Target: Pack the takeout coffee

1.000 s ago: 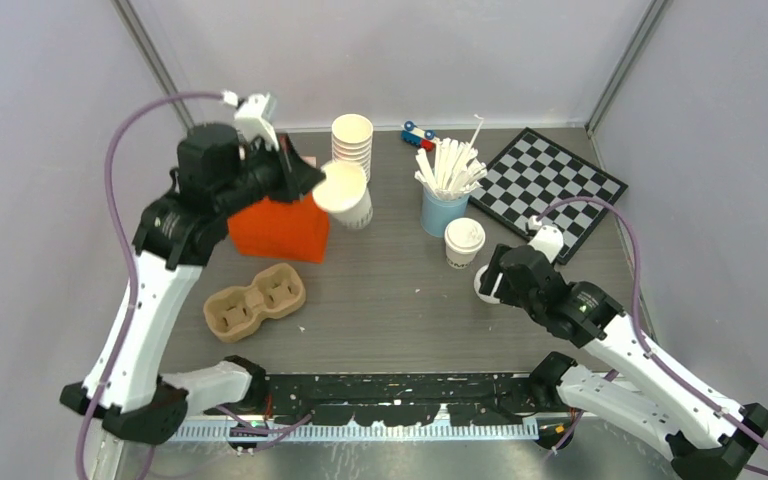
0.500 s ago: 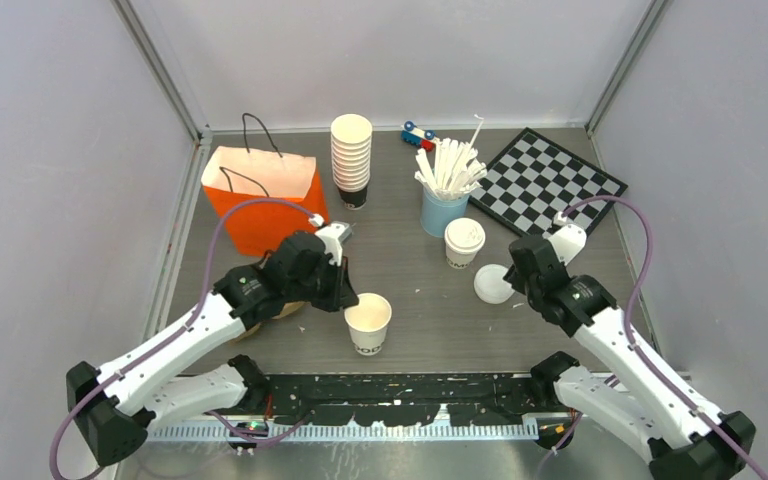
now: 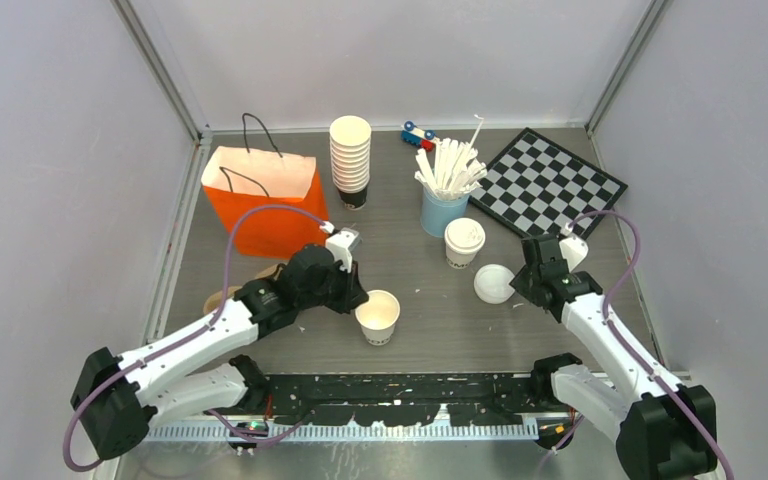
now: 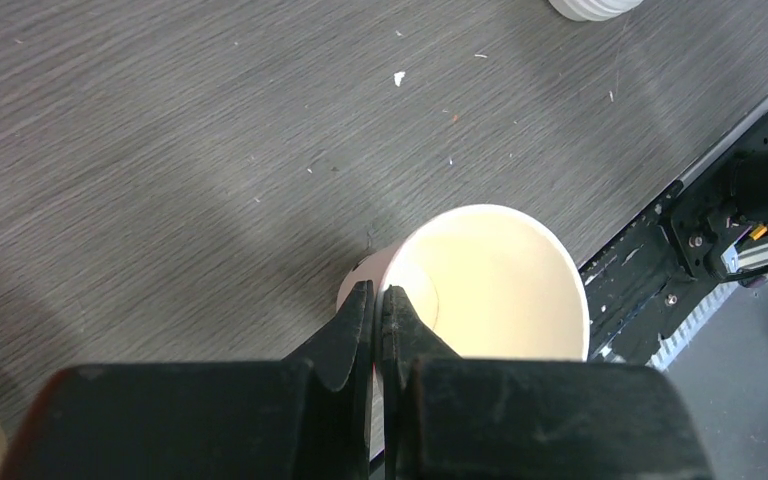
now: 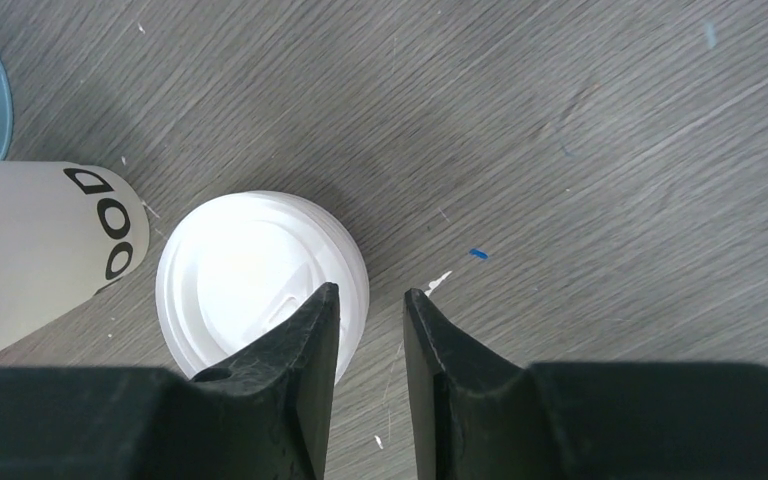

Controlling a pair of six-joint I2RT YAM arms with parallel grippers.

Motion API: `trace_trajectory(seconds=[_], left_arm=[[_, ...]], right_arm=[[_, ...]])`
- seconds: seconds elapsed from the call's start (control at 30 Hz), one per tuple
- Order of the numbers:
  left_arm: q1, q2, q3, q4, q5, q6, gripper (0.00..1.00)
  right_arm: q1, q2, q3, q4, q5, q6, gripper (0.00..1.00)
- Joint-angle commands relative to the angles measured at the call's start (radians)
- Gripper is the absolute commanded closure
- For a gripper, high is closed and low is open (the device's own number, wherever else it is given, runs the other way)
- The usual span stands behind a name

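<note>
From above we count two small white coffee cups. One lidded cup (image 3: 464,242) stands mid-counter (image 3: 420,285), and one open cup (image 3: 377,317) stands nearer the front edge. The left fingers (image 3: 358,298) are closed on the open cup's rim. One loose lid (image 3: 493,283) lies flat just beside the lidded cup, with the right fingers (image 3: 521,282) at its right edge. Further back we see one stack of cream cups (image 3: 351,153), one light-blue cup of white sticks (image 3: 444,210), one orange paper bag (image 3: 263,200), one chessboard (image 3: 548,180) and one toy car (image 3: 418,134). The left arm hides most of one cardboard cup carrier (image 3: 215,298). In the left wrist view, the left fingers (image 4: 375,312) clamp the open cup (image 4: 490,290) wall, one inside and one outside. In the right wrist view, the right fingers (image 5: 330,310) stand narrowly apart over bare counter, gripping nothing. One tip overlaps the loose lid (image 5: 255,275), and the lidded cup (image 5: 40,240) sits at the left.
</note>
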Motion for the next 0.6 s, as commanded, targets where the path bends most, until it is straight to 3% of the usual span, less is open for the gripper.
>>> trace_trajectory(seconds=[0.0,0.3,0.57], left_arm=[[-0.004,0.047,0.002,0.131,0.034,0.021,1.00],[-0.005,0.061,-0.023,0.174,0.046,0.004,0.92],[-0.004,0.059,-0.017,0.146,0.054,-0.003,0.61]], right_arm=[[-0.007,-0.006,-0.028,0.098,-0.021,0.012,0.66],[-0.012,0.035,-0.065,0.185,-0.046,-0.013,0.73],[-0.011,0.052,-0.054,0.177,-0.049,-0.026,0.94]])
